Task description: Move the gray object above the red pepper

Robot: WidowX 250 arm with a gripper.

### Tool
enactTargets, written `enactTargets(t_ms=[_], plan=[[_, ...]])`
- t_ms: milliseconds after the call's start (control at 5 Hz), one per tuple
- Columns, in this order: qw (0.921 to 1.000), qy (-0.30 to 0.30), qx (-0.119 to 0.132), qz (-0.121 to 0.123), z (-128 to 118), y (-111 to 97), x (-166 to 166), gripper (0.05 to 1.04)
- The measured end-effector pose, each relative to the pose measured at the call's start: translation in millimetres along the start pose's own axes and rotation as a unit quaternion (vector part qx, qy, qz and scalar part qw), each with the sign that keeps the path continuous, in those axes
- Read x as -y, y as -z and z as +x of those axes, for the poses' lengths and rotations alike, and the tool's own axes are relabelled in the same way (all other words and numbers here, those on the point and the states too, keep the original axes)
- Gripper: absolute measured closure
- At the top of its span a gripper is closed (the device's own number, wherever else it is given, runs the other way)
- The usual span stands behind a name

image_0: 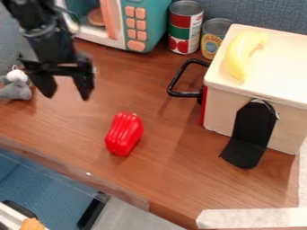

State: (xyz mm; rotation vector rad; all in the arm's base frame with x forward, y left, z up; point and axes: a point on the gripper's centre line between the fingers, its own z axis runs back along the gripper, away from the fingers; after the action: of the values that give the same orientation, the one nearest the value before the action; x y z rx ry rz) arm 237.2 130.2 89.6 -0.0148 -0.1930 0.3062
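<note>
Over the counter [171, 179], the claw [67, 95] hangs wide open.
The gray toy [16, 90] sits far left; the pepper [124, 134] lies apart.

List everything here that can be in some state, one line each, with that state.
Hand: open, holding nothing.
Gray object: resting on the counter, not above the pepper.
Red pepper: lying on its side.
Large can: upright.
Small can: upright.
Banana: lying on top of the box.
Toy microwave: standing; its door is shut.
</note>
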Motion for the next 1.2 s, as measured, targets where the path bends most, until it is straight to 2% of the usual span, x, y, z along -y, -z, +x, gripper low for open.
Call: enactTargets(t_ms=[400,600,800,1000,1200], plan=[[0.9985,-0.035,0.021,0.037,39,21,-92,0.083],[0.9964,-0.075,0.019,0.034,49,37,-137,0.083],[0.9962,-0.072,0.014,0.046,62,43,-152,0.083],[0.9956,-0.075,0.014,0.055,65,47,-152,0.083],[0.9963,-0.07,-0.004,0.05,68,72,-132,0.083]])
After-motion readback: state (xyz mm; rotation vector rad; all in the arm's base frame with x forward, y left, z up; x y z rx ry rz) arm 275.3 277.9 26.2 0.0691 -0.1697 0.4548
